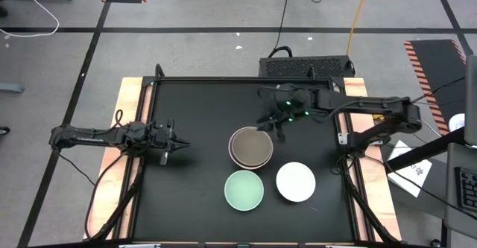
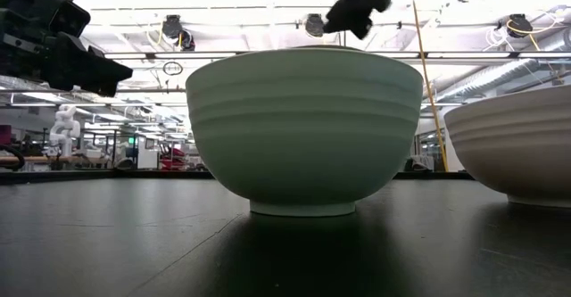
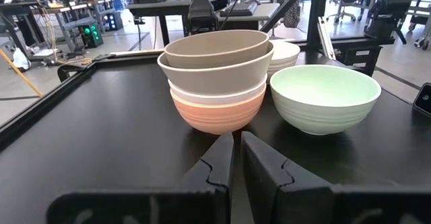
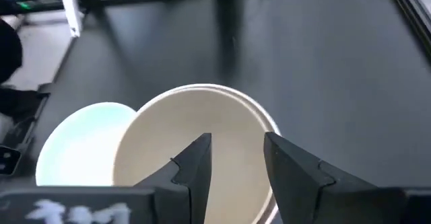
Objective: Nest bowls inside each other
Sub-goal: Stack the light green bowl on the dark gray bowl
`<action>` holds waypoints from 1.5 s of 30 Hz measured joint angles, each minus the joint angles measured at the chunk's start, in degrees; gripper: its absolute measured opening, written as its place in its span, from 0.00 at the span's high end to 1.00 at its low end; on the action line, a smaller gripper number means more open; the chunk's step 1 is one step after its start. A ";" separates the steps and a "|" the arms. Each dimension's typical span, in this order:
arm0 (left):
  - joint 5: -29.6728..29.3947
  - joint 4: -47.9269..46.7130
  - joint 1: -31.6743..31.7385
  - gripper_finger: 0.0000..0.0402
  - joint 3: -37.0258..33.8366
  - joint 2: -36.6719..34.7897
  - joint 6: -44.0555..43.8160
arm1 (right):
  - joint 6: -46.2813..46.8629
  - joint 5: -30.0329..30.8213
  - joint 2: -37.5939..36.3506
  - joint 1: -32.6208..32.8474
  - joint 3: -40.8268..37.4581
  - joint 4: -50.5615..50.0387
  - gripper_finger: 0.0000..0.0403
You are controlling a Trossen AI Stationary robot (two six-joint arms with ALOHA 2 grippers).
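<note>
The stack (image 1: 250, 147) served as the landmark: in the left wrist view it (image 3: 217, 83) showed a salmon bowl at the bottom, a white one in it, then two beige-grey ones on top. Any dark bowl could not be made out. The right gripper (image 1: 270, 126) hung just behind the stack's far rim, fingers parted and holding nothing; its own camera looked down past them (image 4: 232, 158) into the top bowl (image 4: 202, 143). By my judgement a bowl had just been set in and the step was between placements.

Two bowls lay loose in front of the stack: the green bowl (image 1: 244, 190) just before it, and the white bowl (image 1: 296, 182) before it and to the right, apart from both. Next called for taking one by its rim, probably the white, lifting it clear and lowering it centred into the stack.

The left gripper (image 1: 176, 145) waited well left of the stack, fingers pressed together, empty. Nothing blocked either bowl, though the green stood close to the white.
</note>
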 joint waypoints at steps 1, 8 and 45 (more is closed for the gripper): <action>0.00 -0.02 0.00 0.92 0.00 0.04 0.00 | 0.30 -1.12 -1.48 0.01 -2.48 2.05 0.69; 0.02 0.33 0.00 0.92 0.00 0.02 -0.04 | 4.20 -2.87 -7.40 0.38 -15.22 12.01 0.69; 2.10 0.42 0.00 0.92 0.00 0.02 0.17 | 12.71 -1.23 -51.47 1.14 -55.06 25.90 0.69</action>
